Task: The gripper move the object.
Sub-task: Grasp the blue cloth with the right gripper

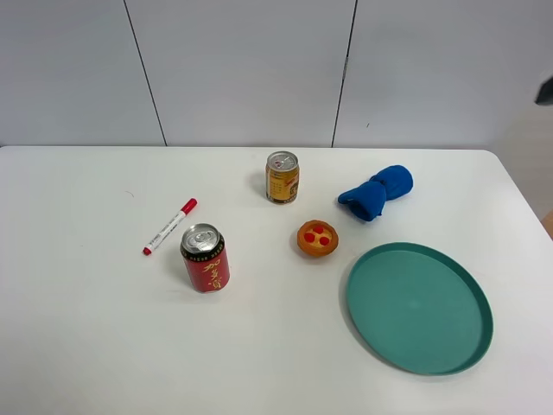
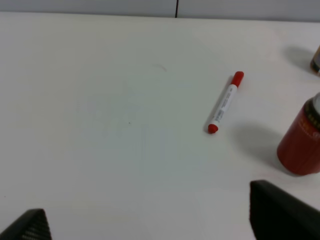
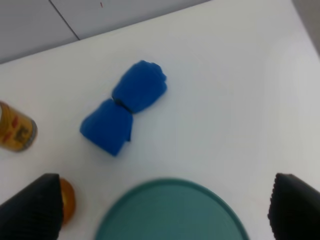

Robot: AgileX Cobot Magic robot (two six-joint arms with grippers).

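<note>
The blue cloth bundle (image 1: 377, 194), pinched in the middle like a bow, lies on the white table right of centre, just beyond the teal plate (image 1: 419, 307). In the right wrist view the bundle (image 3: 125, 107) lies apart from my right gripper (image 3: 164, 207), which is open and empty, its two black fingertips (image 3: 32, 207) spread wide above the plate's far rim (image 3: 170, 187). My left gripper (image 2: 150, 222) is open and empty above bare table at the left. In the high view only a dark bit of arm (image 1: 544, 90) shows at the right edge.
A gold can (image 1: 282, 177) stands left of the bundle. A small orange bowl-like thing with red dots (image 1: 317, 238) sits in front of it. A red can (image 1: 204, 258) and a red-capped marker (image 1: 170, 226) lie left of centre; both show in the left wrist view (image 2: 302, 145) (image 2: 225, 102).
</note>
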